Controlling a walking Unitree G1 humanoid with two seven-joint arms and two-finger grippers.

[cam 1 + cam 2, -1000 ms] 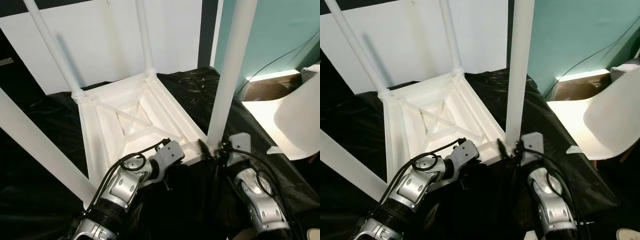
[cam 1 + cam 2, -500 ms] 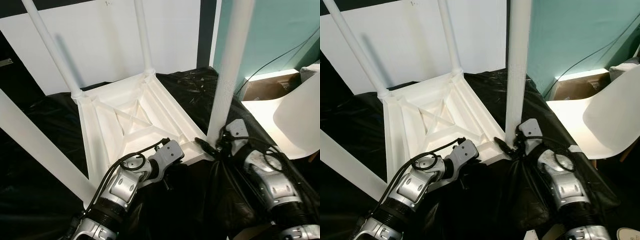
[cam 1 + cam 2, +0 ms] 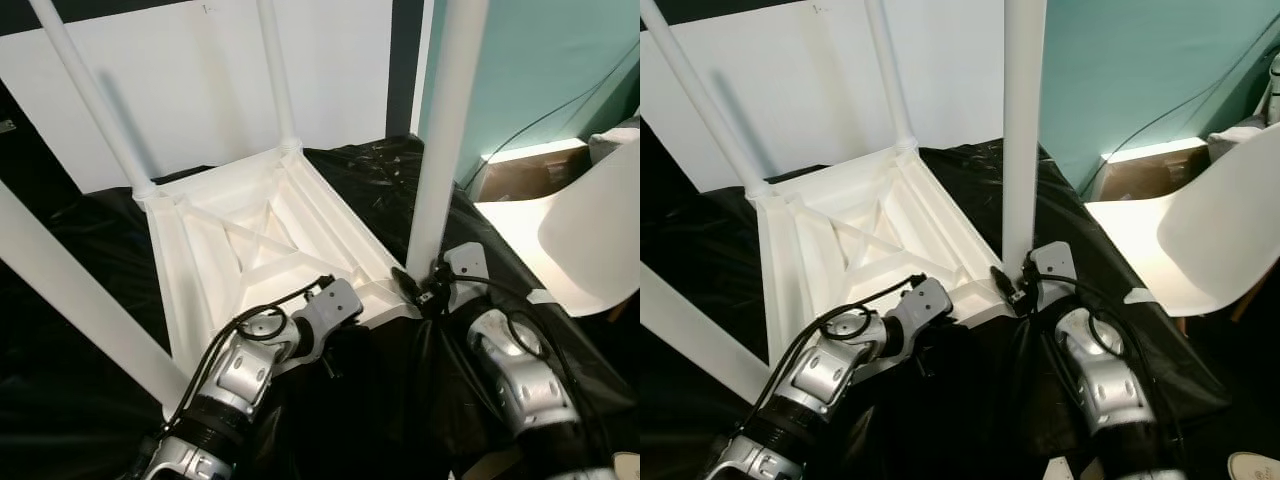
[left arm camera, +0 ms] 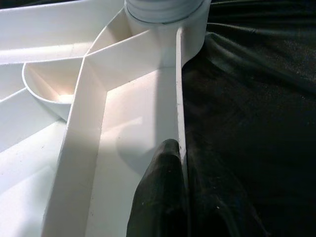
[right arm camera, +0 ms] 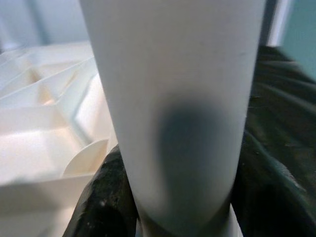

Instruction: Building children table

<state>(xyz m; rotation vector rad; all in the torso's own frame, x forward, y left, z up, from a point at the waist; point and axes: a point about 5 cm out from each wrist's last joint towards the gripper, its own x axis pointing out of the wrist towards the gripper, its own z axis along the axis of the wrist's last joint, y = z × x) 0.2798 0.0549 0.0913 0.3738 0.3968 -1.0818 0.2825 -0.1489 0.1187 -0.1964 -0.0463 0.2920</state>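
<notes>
Upturned white children table (image 3: 260, 240), centre frame, on black sheet (image 3: 90, 400).
Right gripper (image 5: 163, 217) jaws clamped on near-right leg (image 3: 445, 140) at its base; left gripper (image 4: 170, 197) jaws straddle the near rim, closure cannot be determined. Ribbed underside, legs upright.

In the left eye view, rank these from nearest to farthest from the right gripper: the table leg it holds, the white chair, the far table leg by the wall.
1. The held table leg, gripped at its base by the right gripper.
2. The white chair, off to the robot's right.
3. The far table leg, across the upturned tabletop, near the wall.
</notes>
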